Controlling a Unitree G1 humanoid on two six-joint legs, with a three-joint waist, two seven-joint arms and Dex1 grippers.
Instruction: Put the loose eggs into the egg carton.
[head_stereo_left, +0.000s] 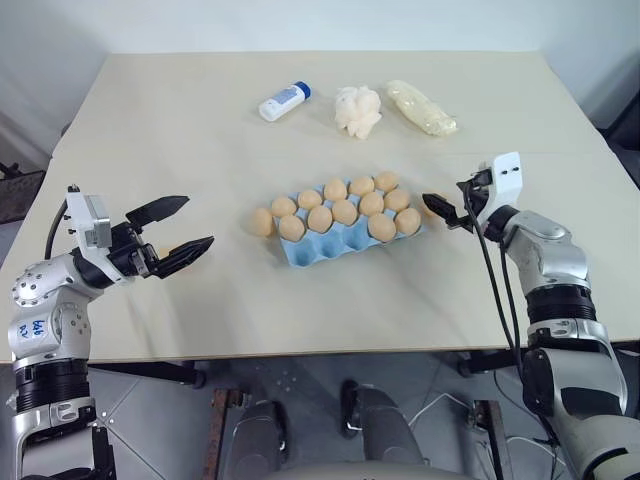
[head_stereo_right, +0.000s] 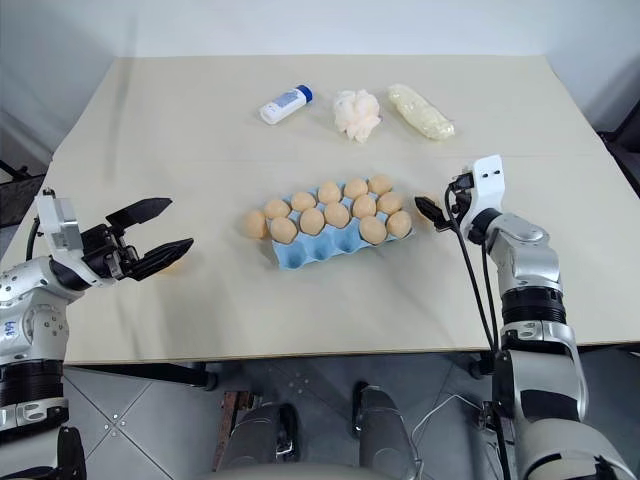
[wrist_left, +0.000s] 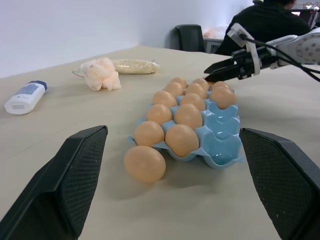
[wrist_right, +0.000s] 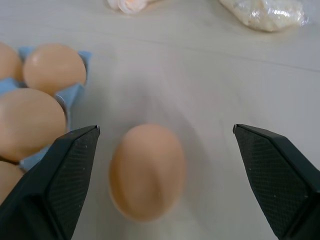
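Beige and broad, the surface (head_stereo_left: 180, 130) carries the egg carton (head_stereo_left: 340, 232) near its middle, with a white bottle (head_stereo_left: 284, 101), a white fluffy lump (head_stereo_left: 358, 110) and a pale oblong bag (head_stereo_left: 421, 107) lined up well beyond it toward the far edge. Twelve cups are seen filled; the three cups at the near left end are empty, as the left wrist view makes plain. Three loose eggs remain: one egg (head_stereo_left: 262, 222) lies just beside the carton's left end, another egg (wrist_right: 146, 171) lies just off its right end, mostly hidden behind the right gripper (head_stereo_left: 446, 211) in the head views, and a third mostly hidden behind the left gripper. That gripper's fingers (wrist_right: 60, 180) are spread wide on either side of the right-hand egg without touching it, so the step in hand is judged to be the approach to a grasp. Next, the fingers would have to be eased forward and closed gently, then the egg lifted clear of the filled cups and carried along the carton to an empty cup. The left gripper (head_stereo_left: 172, 231) is held wide open, well apart from the egg beside the carton's left end, with bare surface between. Ample free room is left on all sides, and no egg lies near an edge, though a nudge could set one rolling.
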